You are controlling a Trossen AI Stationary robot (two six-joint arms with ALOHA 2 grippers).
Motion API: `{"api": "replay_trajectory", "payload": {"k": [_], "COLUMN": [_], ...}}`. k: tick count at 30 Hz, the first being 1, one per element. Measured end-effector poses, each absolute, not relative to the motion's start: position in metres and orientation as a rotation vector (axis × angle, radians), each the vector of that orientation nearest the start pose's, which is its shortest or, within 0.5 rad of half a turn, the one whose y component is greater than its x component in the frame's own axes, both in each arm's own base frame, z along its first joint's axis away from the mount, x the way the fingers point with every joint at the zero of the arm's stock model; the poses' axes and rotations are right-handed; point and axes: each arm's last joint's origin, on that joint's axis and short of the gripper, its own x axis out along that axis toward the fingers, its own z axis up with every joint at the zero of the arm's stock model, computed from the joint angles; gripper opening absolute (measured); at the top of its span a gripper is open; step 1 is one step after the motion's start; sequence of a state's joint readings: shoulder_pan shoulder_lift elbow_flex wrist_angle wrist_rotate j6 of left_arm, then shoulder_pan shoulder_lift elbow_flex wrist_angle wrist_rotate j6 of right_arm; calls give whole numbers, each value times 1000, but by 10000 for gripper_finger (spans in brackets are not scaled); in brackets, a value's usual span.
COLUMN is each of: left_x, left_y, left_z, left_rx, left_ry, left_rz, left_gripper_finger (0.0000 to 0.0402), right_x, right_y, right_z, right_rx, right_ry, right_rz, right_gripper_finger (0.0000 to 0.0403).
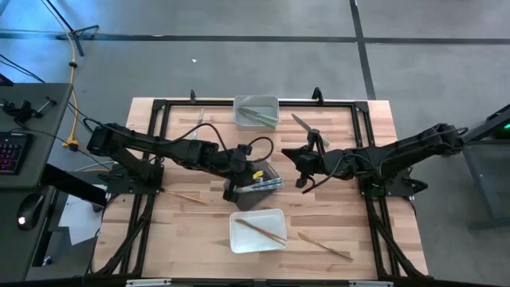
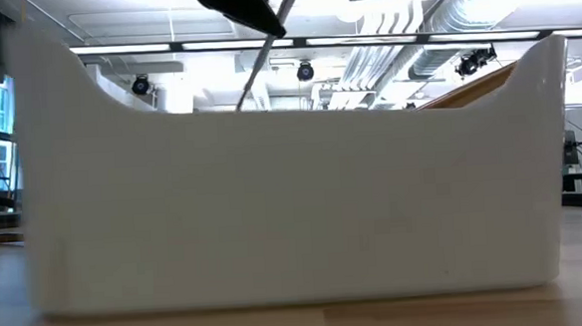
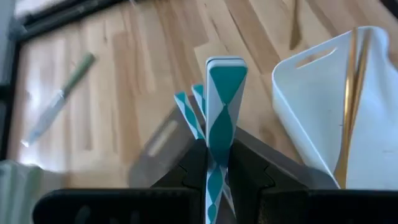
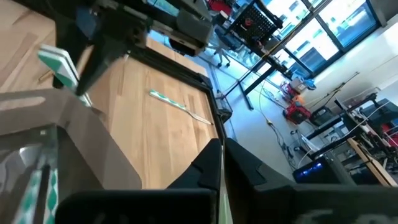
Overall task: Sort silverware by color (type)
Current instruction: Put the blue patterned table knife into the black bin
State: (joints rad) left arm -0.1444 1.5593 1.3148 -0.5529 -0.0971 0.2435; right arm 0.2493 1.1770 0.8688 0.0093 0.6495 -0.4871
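I see a wooden surface (image 1: 199,239) on a dark frame, set on a grey floor, with desks and monitors in the room behind. The silverware is scattered. A green knife (image 1: 301,123) lies near the far edge, right of a white bin (image 1: 256,102) that holds green pieces. A tan fork (image 1: 325,246) lies near the front edge, just right of a second white bin (image 1: 256,236) with tan pieces inside. Another tan piece (image 1: 185,196) lies left of centre. A third, clear bin (image 1: 263,177) sits mid-surface with blue pieces in it.

My left tool (image 3: 217,163) hangs beside that clear bin, clamped on a teal-and-white patterned piece (image 3: 222,99) that stands up between its fingers. My right tool (image 1: 301,182) is right of centre, fingers together with nothing between them. The low view is mostly blocked by a white bin wall (image 2: 293,198).
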Motion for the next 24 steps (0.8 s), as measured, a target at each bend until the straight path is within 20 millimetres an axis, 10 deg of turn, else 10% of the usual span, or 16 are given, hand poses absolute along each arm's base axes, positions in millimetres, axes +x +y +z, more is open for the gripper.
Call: {"api": "replay_trajectory", "payload": {"k": [14, 24], "left_x": [332, 336], "left_y": [-58, -93], "left_z": [326, 305], "left_rx": [276, 215], "left_ry": [724, 800], "left_rz": [-136, -169], "left_gripper_finger": [29, 29], "right_x": [253, 253], "right_y": [46, 46], "right_z": [302, 301], "right_rx": [-598, -599], "right_ry": [373, 380], "right_rz": [-322, -321], "right_gripper_finger": [0, 0]}}
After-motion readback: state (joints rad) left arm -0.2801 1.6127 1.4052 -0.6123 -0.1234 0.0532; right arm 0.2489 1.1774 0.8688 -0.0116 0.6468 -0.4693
